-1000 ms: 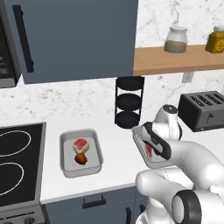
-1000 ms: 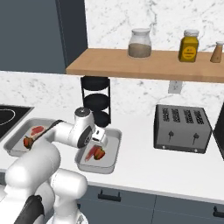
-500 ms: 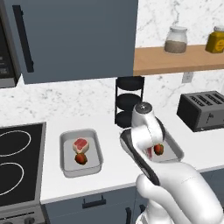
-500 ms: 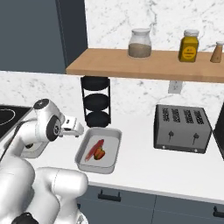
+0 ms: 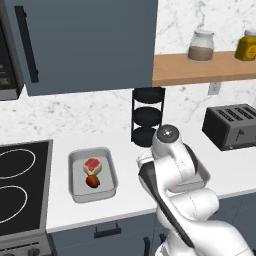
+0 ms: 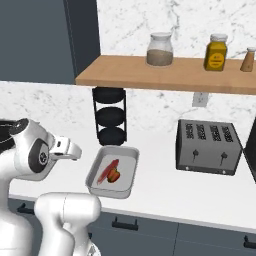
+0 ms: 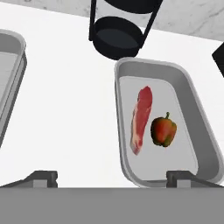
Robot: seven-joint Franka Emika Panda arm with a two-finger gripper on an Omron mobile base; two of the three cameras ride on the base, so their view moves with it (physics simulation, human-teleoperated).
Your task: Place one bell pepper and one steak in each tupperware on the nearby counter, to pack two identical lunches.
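1. My pincer (image 7: 111,178) is open and holds nothing. It hangs over the white table (image 7: 65,87).
2. One box (image 7: 199,131) sits just past my right fingertip (image 7: 186,177). Its long side points away from me, toward the black rack (image 7: 118,35).
3. In that box lie a steak (image 7: 141,118) and a pepper (image 7: 163,130), side by side. The steak is long and thin and runs the same way as the box.
4. The other box (image 5: 111,172) sits well off to my left, near the stove (image 5: 22,190). It holds a steak (image 5: 92,165) and a pepper (image 5: 92,181) too.
5. I think both lunches are packed, so my next move is just to pull away.
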